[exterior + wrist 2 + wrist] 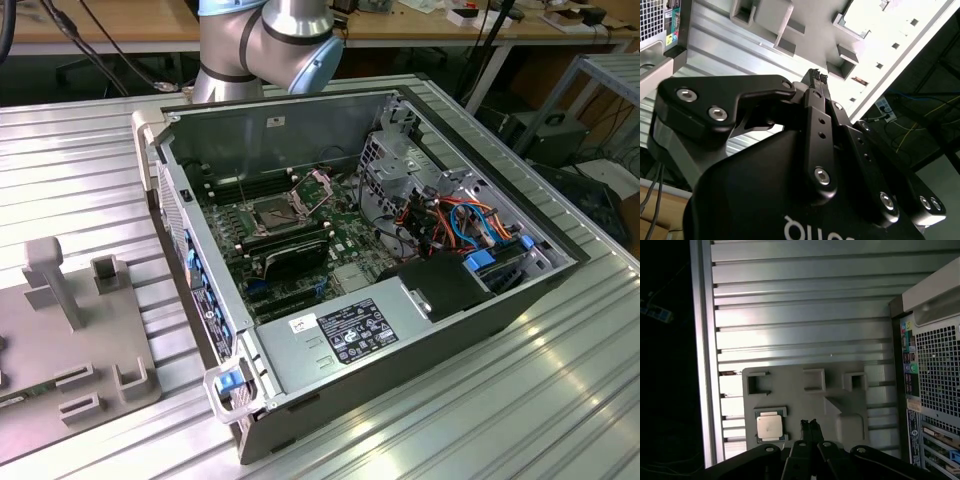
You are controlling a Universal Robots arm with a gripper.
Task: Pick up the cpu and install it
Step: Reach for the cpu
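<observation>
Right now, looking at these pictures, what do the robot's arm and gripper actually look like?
The arm is made of rounded silver-grey metal segments with pale blue caps at the joints. The gripper is matte black. It is built from flat, angular links fastened with shiny silver screws, narrows to slim tips, and has white lettering on its body.

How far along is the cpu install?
Nothing done yet. The square silver cpu lies in its pocket on the grey fixture plate. The black gripper hangs above that plate beside the cpu, shut and empty. In the exterior view the motherboard socket in the open computer case looks empty. Pickup and seating both remain.
</observation>
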